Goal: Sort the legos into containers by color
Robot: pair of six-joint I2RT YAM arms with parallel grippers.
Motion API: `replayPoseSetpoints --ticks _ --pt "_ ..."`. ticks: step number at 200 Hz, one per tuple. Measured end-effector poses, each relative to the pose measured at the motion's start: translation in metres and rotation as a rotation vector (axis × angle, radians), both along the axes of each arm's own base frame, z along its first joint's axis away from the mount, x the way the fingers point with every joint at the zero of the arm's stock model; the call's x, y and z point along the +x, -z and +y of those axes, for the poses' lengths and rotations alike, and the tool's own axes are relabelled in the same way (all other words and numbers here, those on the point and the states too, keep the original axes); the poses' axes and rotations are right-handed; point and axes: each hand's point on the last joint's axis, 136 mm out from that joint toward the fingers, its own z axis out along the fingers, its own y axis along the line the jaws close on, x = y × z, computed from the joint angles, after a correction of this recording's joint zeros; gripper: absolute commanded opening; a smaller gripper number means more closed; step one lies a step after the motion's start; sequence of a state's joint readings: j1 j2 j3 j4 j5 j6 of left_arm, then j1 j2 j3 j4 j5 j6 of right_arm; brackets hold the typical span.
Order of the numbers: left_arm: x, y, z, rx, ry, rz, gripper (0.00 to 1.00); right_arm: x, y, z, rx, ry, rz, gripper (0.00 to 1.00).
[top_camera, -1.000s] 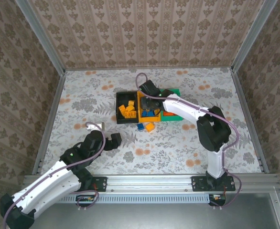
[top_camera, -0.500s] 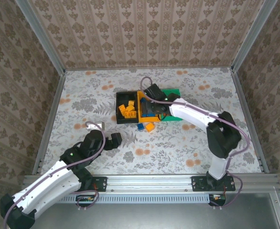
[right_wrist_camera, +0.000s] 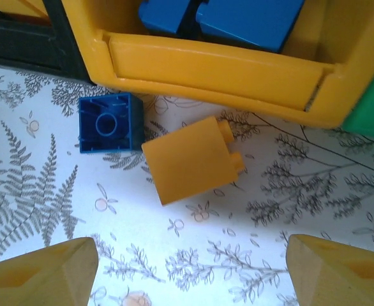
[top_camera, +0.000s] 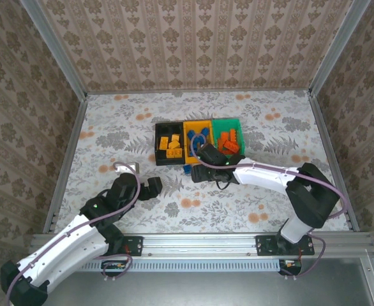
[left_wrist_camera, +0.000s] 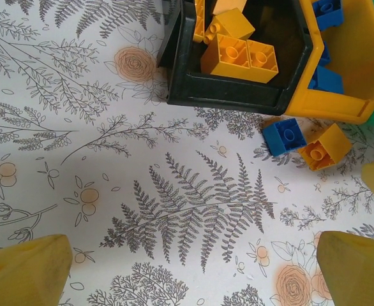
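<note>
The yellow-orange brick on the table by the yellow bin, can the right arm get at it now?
Probably yes. The right hand hangs open close above the yellow-orange brick, with nothing over it; the blue brick lies close beside one corner.

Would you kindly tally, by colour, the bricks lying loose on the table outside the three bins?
blue brick: 1
yellow-orange brick: 1
Total: 2
</note>
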State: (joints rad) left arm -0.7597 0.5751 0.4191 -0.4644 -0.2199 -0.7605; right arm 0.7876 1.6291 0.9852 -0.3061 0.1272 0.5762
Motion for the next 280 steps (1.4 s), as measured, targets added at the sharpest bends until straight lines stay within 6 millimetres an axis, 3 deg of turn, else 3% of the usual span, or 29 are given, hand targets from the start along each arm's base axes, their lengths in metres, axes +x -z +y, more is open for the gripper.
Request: replayPoseSetpoints --ticks 47,91,118,155,183,203,224,251,280 --pt "-0.001 0.003 0.000 0.001 0.000 0.007 1.00 0.015 0.029 0.006 -0.050 0.016 0.021 0.79" --pt "-0.002 0.007 0.001 0.003 -0.002 0.017 1.00 0.031 0.036 -0.004 -0.080 0.067 0.015 0.74" --pt "-0.002 0.009 0.002 0.003 -0.003 0.023 1.00 0.037 0.042 -0.008 -0.090 0.076 0.012 0.63" --pt "-0.003 0.012 0.002 0.006 -0.003 0.028 1.00 0.043 0.040 -0.003 -0.081 0.051 -0.018 0.41" --pt "-0.003 0.012 0.002 0.006 -0.004 0.029 1.00 0.038 0.036 -0.004 -0.081 0.026 -0.029 0.35" --pt "-0.003 0.012 0.002 0.006 -0.004 0.029 1.00 0.030 0.018 -0.005 -0.062 0.007 -0.055 0.35" --pt "-0.003 0.016 0.004 0.008 -0.007 0.034 1.00 0.023 -0.017 0.006 -0.007 -0.030 -0.114 0.36" --pt "-0.004 0.019 0.004 0.010 -0.005 0.041 1.00 0.024 -0.064 0.040 0.075 -0.094 -0.179 0.37" --pt "-0.004 0.019 0.003 0.007 -0.001 0.043 1.00 0.048 -0.105 0.084 0.150 -0.127 -0.245 0.37"
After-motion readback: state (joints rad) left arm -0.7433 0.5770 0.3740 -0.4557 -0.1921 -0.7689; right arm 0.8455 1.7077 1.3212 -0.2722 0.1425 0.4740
